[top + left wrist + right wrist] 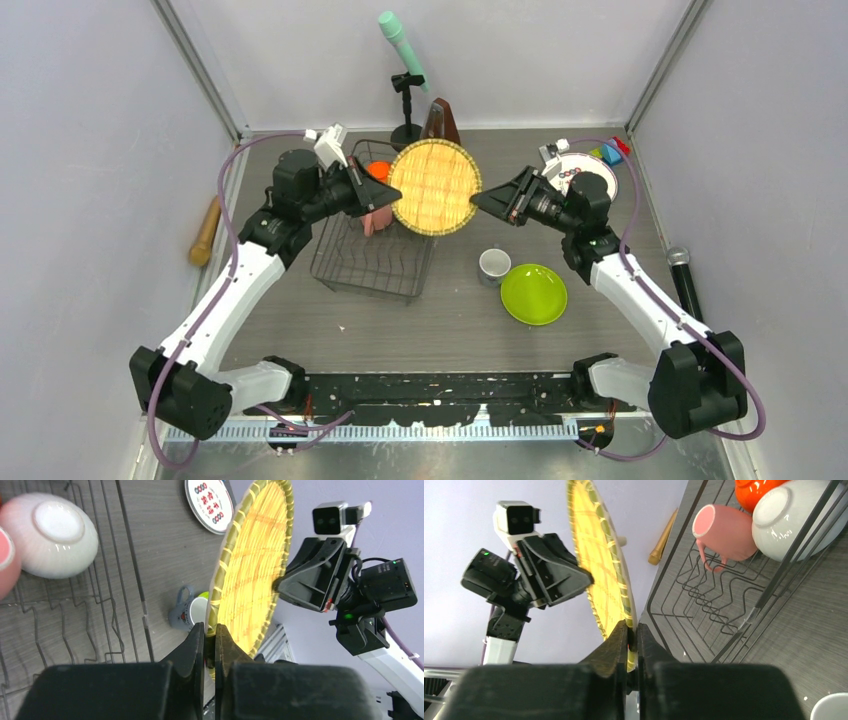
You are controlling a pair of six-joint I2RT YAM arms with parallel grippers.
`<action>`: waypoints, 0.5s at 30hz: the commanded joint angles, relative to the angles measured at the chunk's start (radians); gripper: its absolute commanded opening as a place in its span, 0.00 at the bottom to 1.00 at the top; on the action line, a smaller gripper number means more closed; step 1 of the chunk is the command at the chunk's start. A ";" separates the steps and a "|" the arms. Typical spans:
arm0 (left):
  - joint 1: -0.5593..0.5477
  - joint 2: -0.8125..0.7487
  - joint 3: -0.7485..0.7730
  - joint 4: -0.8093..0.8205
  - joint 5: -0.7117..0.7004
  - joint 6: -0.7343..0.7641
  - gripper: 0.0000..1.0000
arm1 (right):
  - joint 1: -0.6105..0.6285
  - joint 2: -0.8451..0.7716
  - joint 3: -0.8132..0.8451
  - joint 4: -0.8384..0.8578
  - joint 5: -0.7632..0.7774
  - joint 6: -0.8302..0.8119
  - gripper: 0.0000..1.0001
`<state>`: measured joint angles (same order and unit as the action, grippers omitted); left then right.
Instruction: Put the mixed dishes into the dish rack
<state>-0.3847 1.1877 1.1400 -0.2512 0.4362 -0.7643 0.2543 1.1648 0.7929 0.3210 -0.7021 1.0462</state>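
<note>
The tan woven plate (435, 187) is up in the air, roughly flat, its yellow face turned to the overhead view. It hangs over the far right corner of the dish rack (370, 265), between the two arms. The left gripper (393, 196) is clamped on the plate's left rim, with the fingers pinched flat on the bound edge in its own wrist view. The right gripper (479, 203) is on the opposite rim, and its wrist view shows its fingers closed on the edge too. So both pincers have the plate, one on each side.

By the look of it, this one should be easy on the arms. It seems light, the weave is rough enough not to slip, and it is unlikely to chip like crockery. It is a wide, thin disc though, so a one-sided grip may let it swing or flex. I'd say the stitched rim is the right place to hold it, since it looks the firmest part. A rim grip also leaves the lower edge free to drop between the rack's prongs.

At the far end of the rack sit the pink mug (724, 532), orange bowl (756, 487) and white bowl (794, 515). The near slots look open. The small white cup (494, 265) and lime-green plate (533, 293) wait on the table, right of the rack.
</note>
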 commanded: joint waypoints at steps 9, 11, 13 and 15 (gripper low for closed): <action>0.007 -0.091 0.225 -0.488 -0.408 0.356 0.00 | 0.014 -0.023 0.083 -0.147 0.114 -0.123 0.88; 0.007 -0.117 0.242 -0.548 -0.520 0.374 0.00 | 0.014 -0.028 0.093 -0.199 0.152 -0.152 0.88; 0.007 -0.142 0.258 -0.607 -0.611 0.380 0.00 | 0.013 -0.027 0.097 -0.215 0.170 -0.165 0.88; 0.008 -0.156 0.280 -0.660 -0.679 0.391 0.00 | 0.014 -0.024 0.100 -0.224 0.179 -0.169 0.88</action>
<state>-0.3836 1.0985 1.3376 -0.7845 -0.0200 -0.4358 0.2657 1.1706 0.8455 0.1452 -0.5865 0.9360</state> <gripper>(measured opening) 0.057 0.877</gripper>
